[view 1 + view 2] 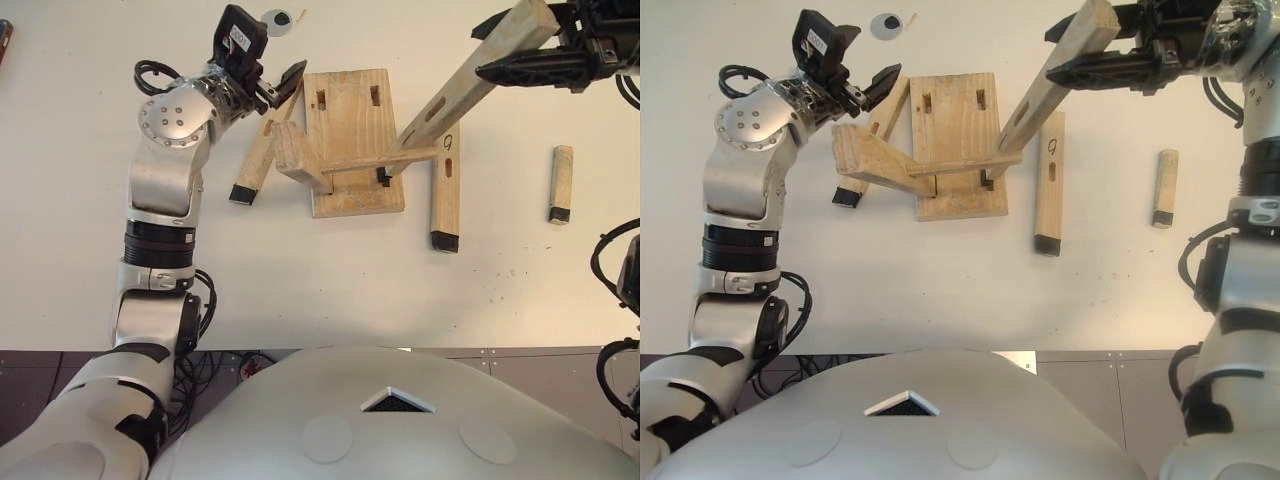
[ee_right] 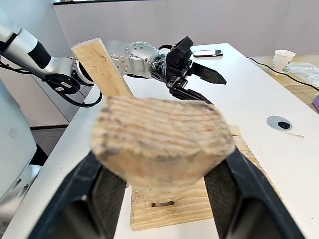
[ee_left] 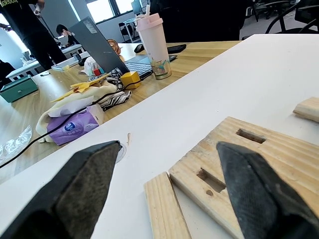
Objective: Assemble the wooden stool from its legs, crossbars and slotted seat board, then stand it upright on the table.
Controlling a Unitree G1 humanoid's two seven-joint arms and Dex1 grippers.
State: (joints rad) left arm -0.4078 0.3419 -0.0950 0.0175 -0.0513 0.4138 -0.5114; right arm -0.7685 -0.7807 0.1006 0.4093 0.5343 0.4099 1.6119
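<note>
The slotted seat board (image 1: pixel 350 125) lies flat on the white table (image 1: pixel 350 270), slots facing up. Over it stands a half-built frame: one leg (image 1: pixel 465 85) slants up from the board's near right slot, though I cannot tell whether its foot is seated in the slot or only resting at it. A thin crossbar (image 1: pixel 385 158) runs from that leg across to a second leg (image 1: pixel 875 160), which stands up from the board's near left slot.

My right pincer (image 1: pixel 478 52) is clamped on the upper end of the slanting leg, one finger on each side of the wood, and holds it clear of the table.

My left pincer (image 3: pixel 169 149) is spread wide with nothing in it, hovering over the board's far left corner. Below it a loose leg (image 1: pixel 252 165) lies just beside the board's left edge.

To the right of the board another loose leg (image 1: pixel 447 200) lies flat, its black-capped foot toward me. Farther right, well apart, lies a shorter piece (image 1: pixel 561 183) with a black cap. A small round grey disc (image 1: pixel 279 20) sits on the table beyond the board.
</note>
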